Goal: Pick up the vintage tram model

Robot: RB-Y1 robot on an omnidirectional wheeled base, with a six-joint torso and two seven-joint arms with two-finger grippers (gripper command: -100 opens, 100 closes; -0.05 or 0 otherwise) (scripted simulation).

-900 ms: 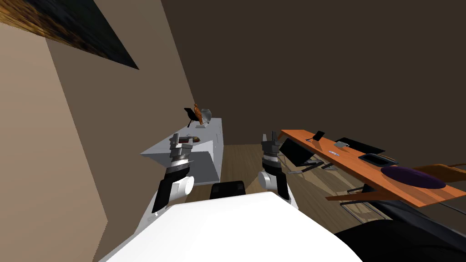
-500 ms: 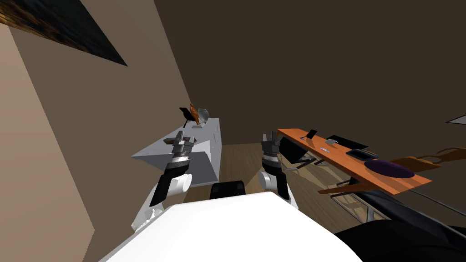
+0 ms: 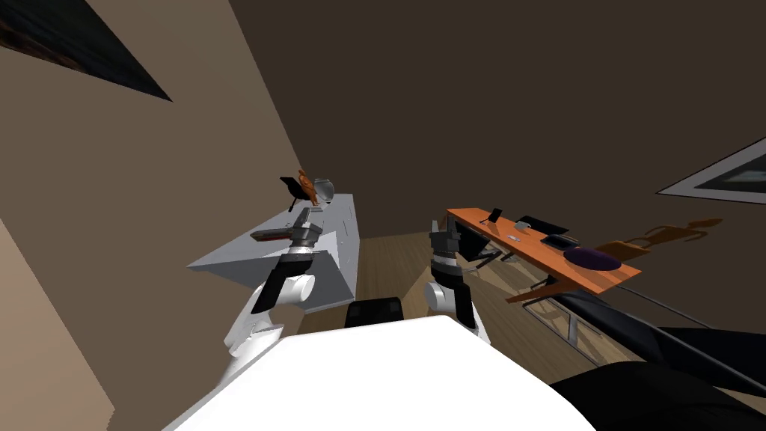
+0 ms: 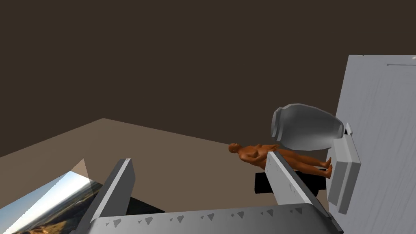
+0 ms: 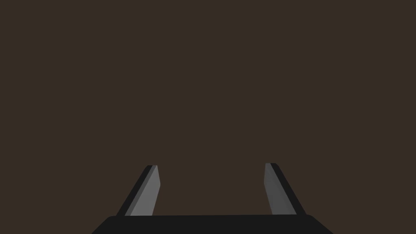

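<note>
Head view: tram model [image 3: 270,235], seemingly lengthwise across grey cabinet [image 3: 239,260]

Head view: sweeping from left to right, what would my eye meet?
Dark wall picture → tram model → left fingers → right fingers → orange table → framed picture.

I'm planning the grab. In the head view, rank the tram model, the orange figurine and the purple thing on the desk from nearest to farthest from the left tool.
1. Tram model: on the grey cabinet, right beside the left tool.
2. Orange figurine: at the cabinet's far end.
3. Purple thing: on the orange desk, away to the right.
</note>
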